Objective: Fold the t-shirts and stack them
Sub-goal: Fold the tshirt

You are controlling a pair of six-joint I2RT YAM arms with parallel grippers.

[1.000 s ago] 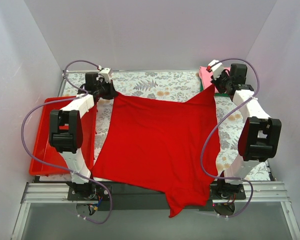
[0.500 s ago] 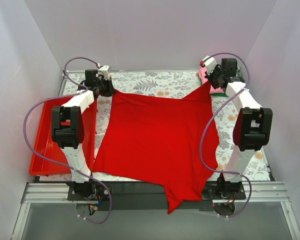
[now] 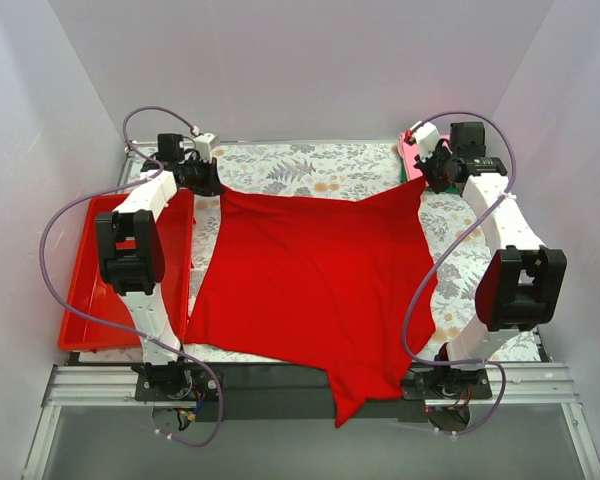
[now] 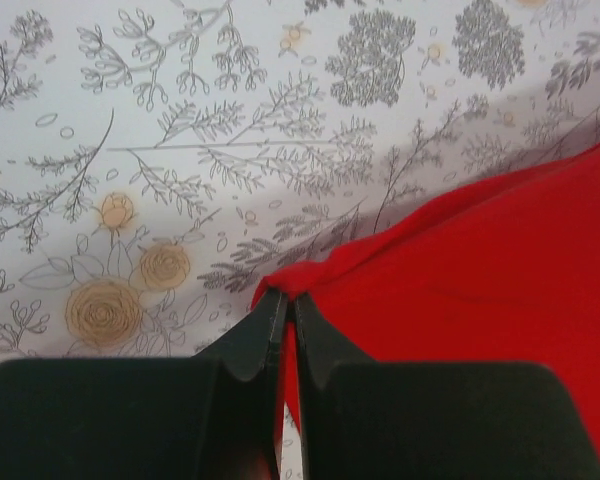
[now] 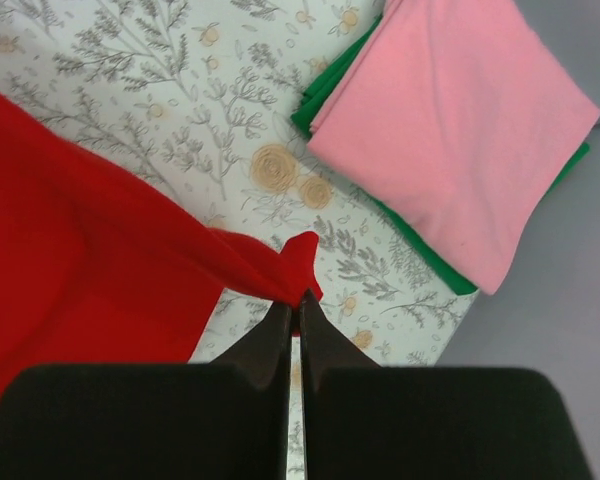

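The bright red t-shirt [image 3: 315,280] lies spread across the flowered table, one part hanging over the near edge. My left gripper [image 3: 208,180] is shut on its far left corner [image 4: 285,285]. My right gripper [image 3: 427,176] is shut on its far right corner [image 5: 298,270]. The cloth is stretched between the two grippers. The pink t-shirt [image 5: 450,130] lies folded on top of the folded dark green t-shirt [image 5: 425,255] at the far right corner of the table; the pile also shows in the top view [image 3: 412,152].
A rigid red plastic tray [image 3: 90,290] sits at the table's left side, beside the left arm. White walls close in the table on three sides. The flowered tablecloth [image 3: 310,165] shows bare along the far edge.
Both grippers have moved only a little with the shirt's far corners. The far edge of the red shirt is now stretched straighter and flatter.
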